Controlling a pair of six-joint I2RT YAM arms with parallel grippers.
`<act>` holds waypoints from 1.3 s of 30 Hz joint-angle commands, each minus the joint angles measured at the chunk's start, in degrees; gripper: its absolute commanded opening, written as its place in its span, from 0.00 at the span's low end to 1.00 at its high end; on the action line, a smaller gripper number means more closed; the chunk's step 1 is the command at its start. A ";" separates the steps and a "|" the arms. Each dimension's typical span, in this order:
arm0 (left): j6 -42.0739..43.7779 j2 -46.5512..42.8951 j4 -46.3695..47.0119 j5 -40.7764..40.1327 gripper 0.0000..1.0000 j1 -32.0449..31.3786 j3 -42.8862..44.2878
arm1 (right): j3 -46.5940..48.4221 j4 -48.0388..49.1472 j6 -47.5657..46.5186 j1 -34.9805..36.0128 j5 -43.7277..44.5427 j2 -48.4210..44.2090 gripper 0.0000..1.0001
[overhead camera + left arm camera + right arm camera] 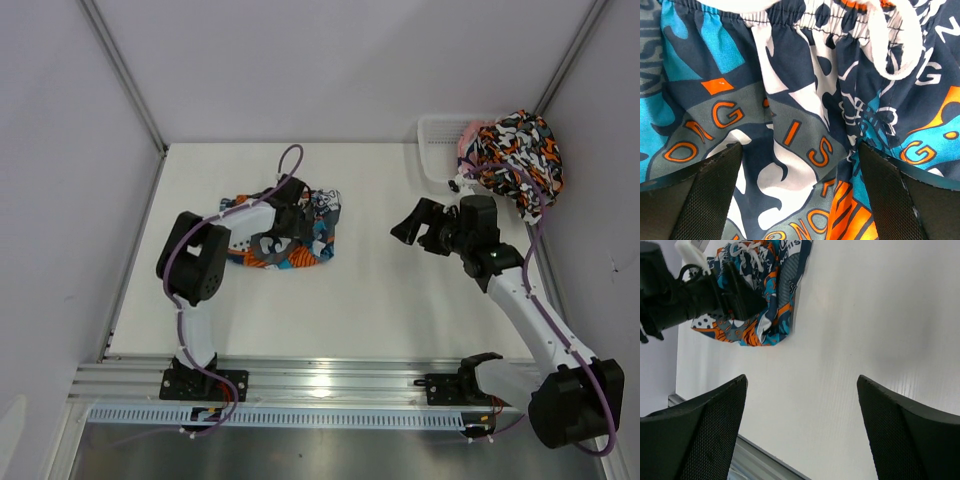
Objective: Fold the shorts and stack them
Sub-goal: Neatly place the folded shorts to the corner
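The teal-blue, orange and white shorts (305,250) lie crumpled on the white surface (380,290), left of centre in the top view. The left tool (799,150) sits right over them with its fingers (705,200) spread wide; the printed fabric and its white drawstring fill the space between them. The blotched orange, black and white shorts (520,155) hang bunched over the white mesh basket (435,140) in the upper right corner. The right tool (801,380) hovers over bare surface between the two garments, fingers apart and holding nothing, with the teal pair at the upper left of its wrist view.
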 commanded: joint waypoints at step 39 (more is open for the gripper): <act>19.55 36.72 -25.34 -0.75 0.99 30.56 62.99 | -1.22 6.07 -0.34 -0.20 -10.23 -3.37 0.92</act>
